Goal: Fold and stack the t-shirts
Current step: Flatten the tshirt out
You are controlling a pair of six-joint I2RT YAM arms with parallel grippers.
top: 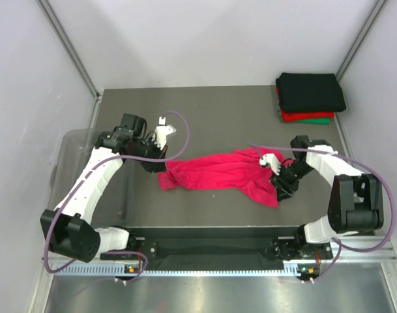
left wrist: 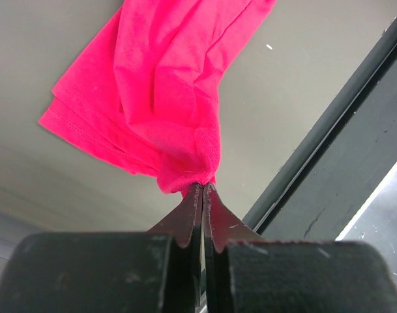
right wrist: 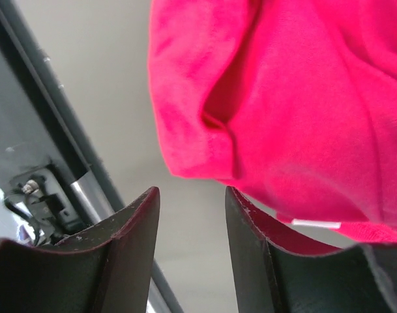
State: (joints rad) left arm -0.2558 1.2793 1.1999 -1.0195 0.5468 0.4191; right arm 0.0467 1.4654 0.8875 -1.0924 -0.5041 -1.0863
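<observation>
Pink t-shirt [top: 218, 173] lying lengthwise left-right, left gripper [left wrist: 203, 186] pinching one end, right gripper [right wrist: 191, 190] parted

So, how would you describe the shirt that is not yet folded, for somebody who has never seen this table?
Start from the grey table. Across its near half stretches a magenta-pink t-shirt, crumpled into a long strip. Unlike the black shirt, red shirt and green shirt folded in a stack at the far right corner, it is loose and unfolded.
</observation>
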